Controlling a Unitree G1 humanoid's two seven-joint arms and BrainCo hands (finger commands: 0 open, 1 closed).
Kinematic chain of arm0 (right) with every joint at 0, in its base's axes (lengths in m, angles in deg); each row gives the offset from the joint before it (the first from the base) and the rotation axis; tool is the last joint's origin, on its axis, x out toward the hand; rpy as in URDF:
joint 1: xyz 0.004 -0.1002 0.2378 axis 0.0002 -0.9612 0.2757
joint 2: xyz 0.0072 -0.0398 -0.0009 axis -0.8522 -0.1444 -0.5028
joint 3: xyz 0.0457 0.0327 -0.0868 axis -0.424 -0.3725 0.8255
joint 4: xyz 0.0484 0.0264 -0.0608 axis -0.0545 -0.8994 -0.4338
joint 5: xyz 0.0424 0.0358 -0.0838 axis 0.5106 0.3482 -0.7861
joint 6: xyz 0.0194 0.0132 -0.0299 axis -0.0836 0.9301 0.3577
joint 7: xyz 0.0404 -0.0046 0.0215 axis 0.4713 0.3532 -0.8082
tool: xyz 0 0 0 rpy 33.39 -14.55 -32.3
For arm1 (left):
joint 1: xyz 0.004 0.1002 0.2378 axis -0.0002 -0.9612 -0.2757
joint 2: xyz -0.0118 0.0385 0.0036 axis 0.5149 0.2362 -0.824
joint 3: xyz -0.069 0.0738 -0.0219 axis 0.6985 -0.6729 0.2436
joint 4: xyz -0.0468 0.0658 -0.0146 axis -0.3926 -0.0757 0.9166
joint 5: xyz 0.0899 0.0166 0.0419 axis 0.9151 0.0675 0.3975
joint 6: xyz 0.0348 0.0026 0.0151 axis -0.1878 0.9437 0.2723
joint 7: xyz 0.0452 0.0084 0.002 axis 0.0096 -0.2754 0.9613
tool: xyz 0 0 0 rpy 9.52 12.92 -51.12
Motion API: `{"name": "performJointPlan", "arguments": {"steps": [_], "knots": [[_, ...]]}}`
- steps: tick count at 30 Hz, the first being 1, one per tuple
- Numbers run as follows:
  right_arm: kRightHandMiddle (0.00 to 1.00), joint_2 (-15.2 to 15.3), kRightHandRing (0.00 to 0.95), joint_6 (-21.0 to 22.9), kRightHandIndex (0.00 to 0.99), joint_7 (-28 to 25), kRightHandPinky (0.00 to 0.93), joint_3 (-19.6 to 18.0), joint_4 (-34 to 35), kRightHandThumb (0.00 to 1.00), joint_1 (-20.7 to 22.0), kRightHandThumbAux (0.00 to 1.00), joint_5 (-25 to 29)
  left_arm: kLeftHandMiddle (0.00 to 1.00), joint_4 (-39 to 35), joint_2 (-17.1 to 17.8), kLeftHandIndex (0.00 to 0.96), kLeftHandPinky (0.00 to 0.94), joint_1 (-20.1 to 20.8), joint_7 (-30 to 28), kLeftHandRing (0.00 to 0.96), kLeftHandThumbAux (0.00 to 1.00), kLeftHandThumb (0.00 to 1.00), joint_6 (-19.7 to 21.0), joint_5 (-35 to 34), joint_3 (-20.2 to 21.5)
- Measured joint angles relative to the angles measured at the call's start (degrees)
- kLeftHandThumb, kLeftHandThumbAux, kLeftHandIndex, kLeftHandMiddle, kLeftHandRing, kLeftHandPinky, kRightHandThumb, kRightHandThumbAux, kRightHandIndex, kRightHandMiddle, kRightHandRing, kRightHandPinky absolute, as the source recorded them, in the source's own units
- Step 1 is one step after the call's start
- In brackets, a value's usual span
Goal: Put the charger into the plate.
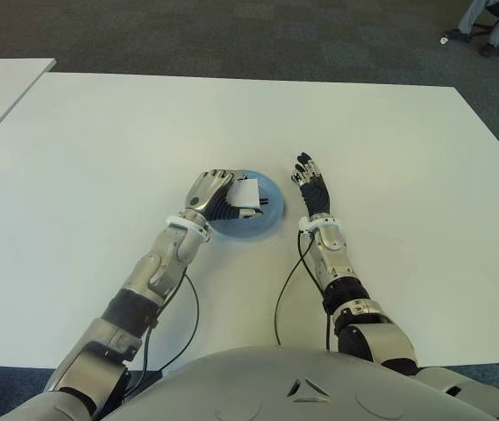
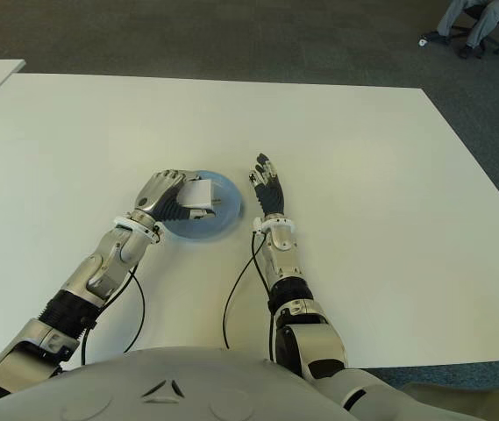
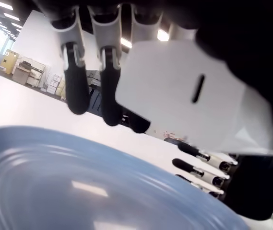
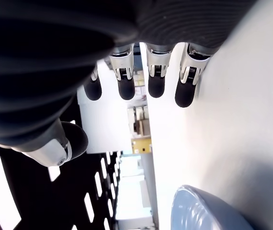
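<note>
I see my left hand (image 1: 217,198) over the plate's (image 1: 271,218) 9 o'clock side, fingers curled around the charger (image 1: 246,193), a white block. In the left wrist view the charger (image 3: 194,96) is pinched between thumb and fingers (image 3: 75,79) above the blue plate (image 3: 78,182); I see a gap of table between the fingertips and the plate, so the charger looks held just above the dish rather than lying in it, though I cannot tell whether its lower edge touches. The plate sits on the white table (image 1: 100,158), near its middle. My right hand (image 1: 313,189) shows just beside the plate at its 3 o'clock, fingers straight and relaxed, holding nothing; its wrist view shows the fingers (image 4: 155,79) extended along the table with the plate rim (image 4: 198,211) nearby.
</note>
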Motion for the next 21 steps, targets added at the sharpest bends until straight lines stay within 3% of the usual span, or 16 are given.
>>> {"name": "performJointPlan", "arguments": {"steps": [4,8,16,21], "knots": [[0.048,0.1,0.031,0.0,0.000,0.0,0.026,0.1,0.3,0.000,-0.2,0.578,0.0,0.041,-2.4,0.9,0.017,0.136,-1.1,-3.2,0.078,0.361,0.308,2.8,0.6,-0.2],[0.047,0.1,0.031,0.0,0.000,0.0,0.023,0.2,0.4,0.000,-0.3,0.584,0.0,0.008,-7.2,1.4,0.003,0.036,-2.2,-6.4,0.016,0.333,0.244,5.2,1.2,-0.2],[0.043,0.2,0.029,0.0,0.000,0.0,0.021,0.6,0.6,0.000,-0.5,0.582,-0.1,0.000,-9.9,1.6,0.007,0.001,-2.7,-9.1,0.000,0.359,0.239,7.4,1.8,-0.5],[0.046,0.2,0.032,-0.1,0.000,0.0,0.023,0.7,0.7,0.000,-0.6,0.555,-0.1,0.084,-11.8,2.2,0.063,0.000,-3.3,-9.4,0.051,0.392,0.273,7.8,2.2,-0.7]]}}
